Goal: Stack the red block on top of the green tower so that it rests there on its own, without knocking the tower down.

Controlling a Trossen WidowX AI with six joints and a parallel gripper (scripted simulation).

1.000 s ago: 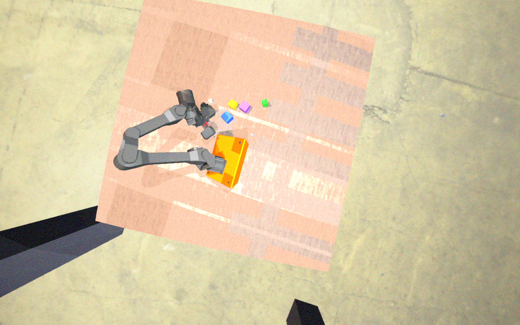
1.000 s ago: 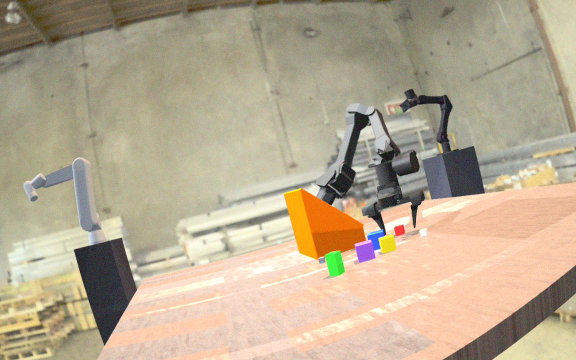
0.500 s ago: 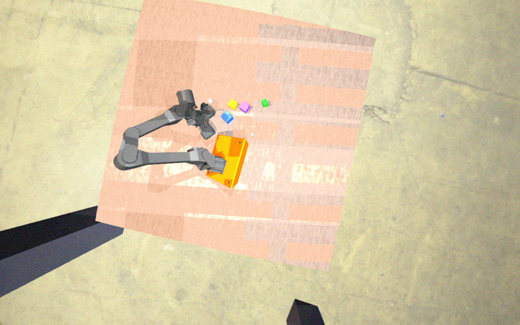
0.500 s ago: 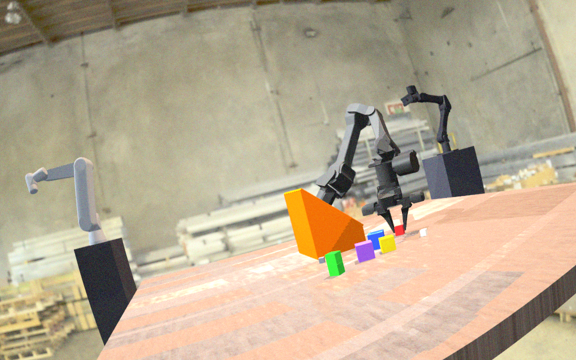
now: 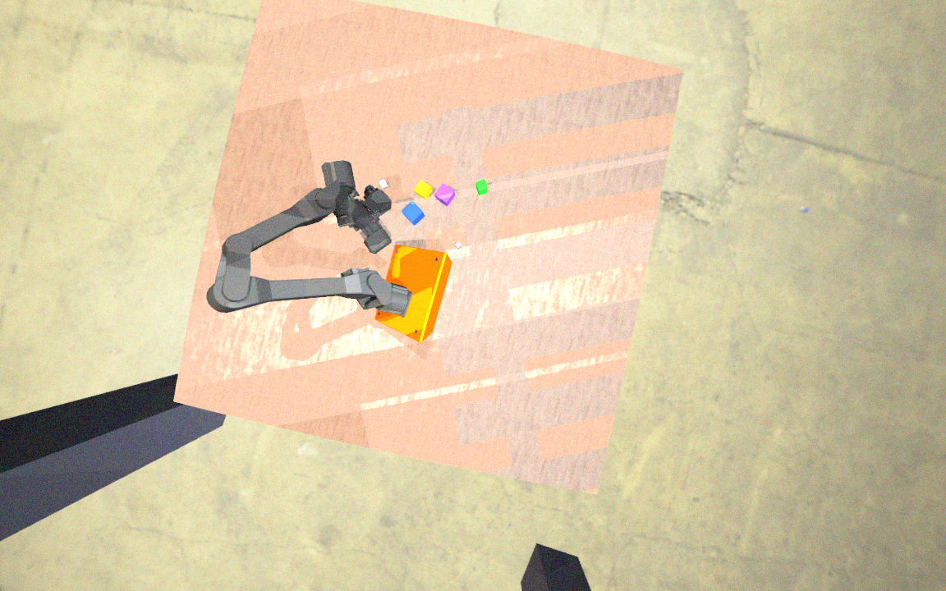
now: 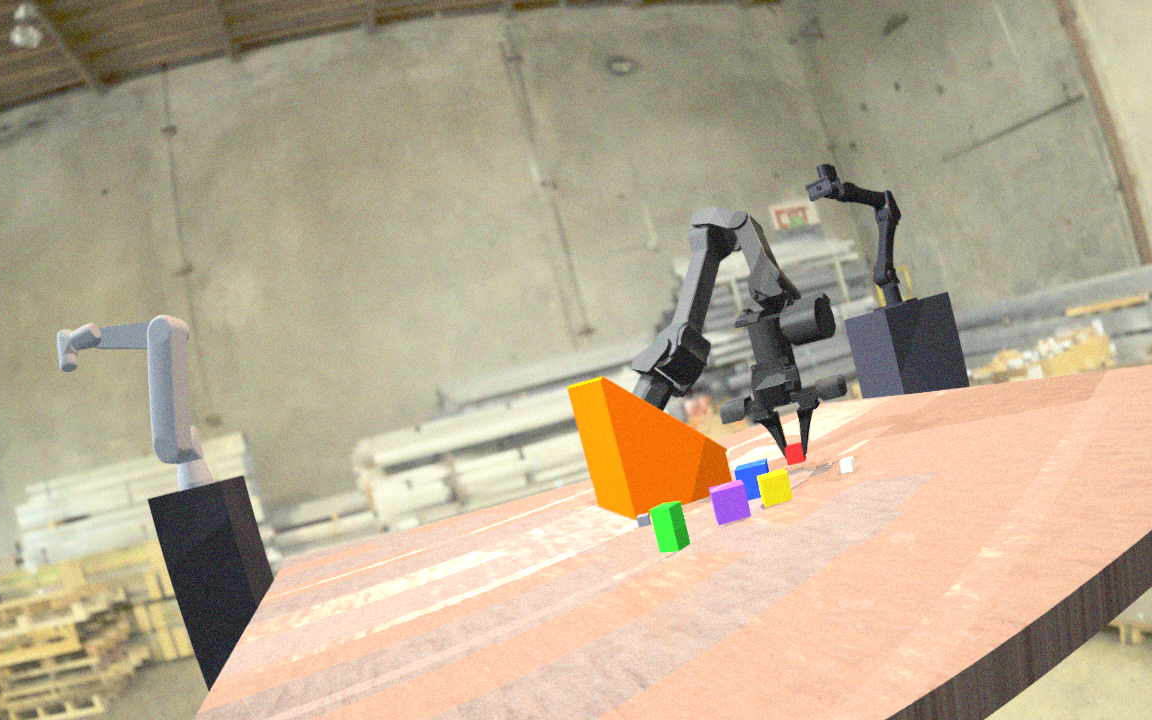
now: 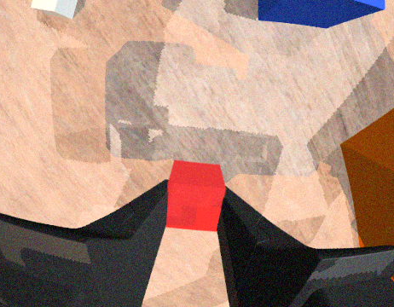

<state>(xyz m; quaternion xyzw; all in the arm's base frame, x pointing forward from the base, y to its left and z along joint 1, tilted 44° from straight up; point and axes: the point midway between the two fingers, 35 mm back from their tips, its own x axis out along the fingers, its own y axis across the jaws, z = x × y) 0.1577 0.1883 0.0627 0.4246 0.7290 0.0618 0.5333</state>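
Note:
My gripper (image 6: 794, 455) (image 7: 194, 190) is shut on the red block (image 6: 795, 452) (image 7: 194, 205), with one finger on each side of it. The block sits level between the fingertips, at or just above the table; the gap below it is too small to tell. In the top view the gripper body hides the block. The green tower (image 5: 481, 187) (image 6: 669, 527) stands upright on the table, well away from the gripper, beyond the coloured blocks. Nothing rests on its top.
A blue block (image 5: 412, 213) (image 6: 750, 481) (image 7: 308, 13), yellow block (image 5: 423, 190) (image 6: 775, 488) and purple block (image 5: 444, 194) (image 6: 729, 503) lie between gripper and tower. A large orange wedge (image 5: 424, 272) (image 6: 652, 456) (image 7: 376, 170) stands beside them. A small white cube (image 5: 383, 183) (image 6: 847, 464) is near the gripper.

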